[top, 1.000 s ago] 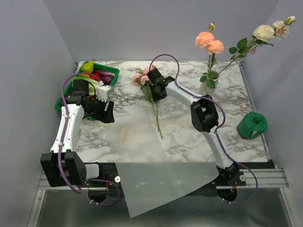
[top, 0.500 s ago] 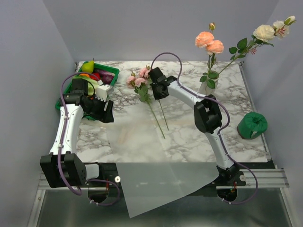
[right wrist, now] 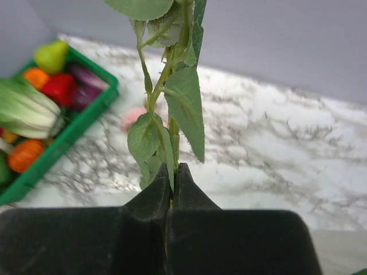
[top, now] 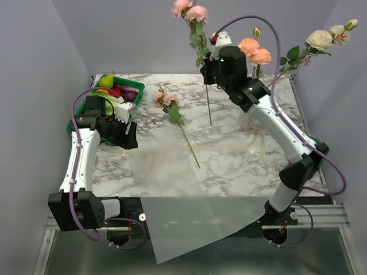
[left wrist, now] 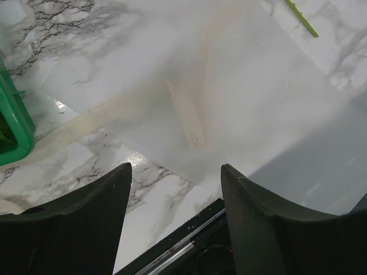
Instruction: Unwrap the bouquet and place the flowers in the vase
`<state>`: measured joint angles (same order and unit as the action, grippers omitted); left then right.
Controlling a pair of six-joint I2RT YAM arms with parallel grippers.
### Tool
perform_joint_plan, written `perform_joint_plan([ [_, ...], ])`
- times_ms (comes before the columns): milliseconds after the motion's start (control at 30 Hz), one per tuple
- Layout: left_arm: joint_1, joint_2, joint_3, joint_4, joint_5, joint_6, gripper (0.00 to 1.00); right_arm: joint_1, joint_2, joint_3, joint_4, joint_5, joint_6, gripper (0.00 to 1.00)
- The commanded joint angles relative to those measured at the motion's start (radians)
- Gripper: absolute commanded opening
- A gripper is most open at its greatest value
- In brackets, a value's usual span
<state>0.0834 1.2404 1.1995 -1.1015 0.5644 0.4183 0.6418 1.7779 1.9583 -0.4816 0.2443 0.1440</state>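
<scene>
My right gripper is shut on the green stem of a pink rose and holds it upright, high above the back of the table. The right wrist view shows the jaws pinched on the leafy stem. A second pink rose lies on the marble with its stem pointing toward me. The vase, partly hidden behind my right arm, holds peach roses and a cream rose. My left gripper hangs open and empty over the table's left side.
The white wrapping sheet lies flat over the table's front edge, with a cream ribbon strip showing under it. A green tray of toy vegetables stands at the back left. A dark green pouch sits at the right.
The right gripper closed on one pink rose and lifted it from the table, up and to the right. The other rose stayed lying there. The left arm has not moved.
</scene>
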Motion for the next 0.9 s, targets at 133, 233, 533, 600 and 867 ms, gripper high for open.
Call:
perform_joint_plan([
  [133, 0.006, -0.016, -0.017, 0.031, 0.037, -0.038, 0.73, 0.007, -0.417, -0.376, 0.446, 0.042, -0.276, 0.01],
  [233, 0.006, -0.004, -0.017, 0.035, 0.046, -0.039, 0.73, 0.006, -0.509, -0.439, 0.579, 0.172, -0.389, 0.01],
  [533, 0.004, 0.011, -0.021, 0.045, 0.060, -0.027, 0.72, -0.170, -0.594, -0.538, 0.790, 0.290, -0.457, 0.01],
  [600, 0.006, 0.007, -0.021, 0.040, 0.060, -0.021, 0.72, -0.220, -0.603, -0.582, 0.820, 0.279, -0.405, 0.01],
  [867, 0.006, 0.016, -0.009, 0.032, 0.063, -0.010, 0.73, -0.300, -0.560, -0.656, 0.923, 0.234, -0.405, 0.01],
])
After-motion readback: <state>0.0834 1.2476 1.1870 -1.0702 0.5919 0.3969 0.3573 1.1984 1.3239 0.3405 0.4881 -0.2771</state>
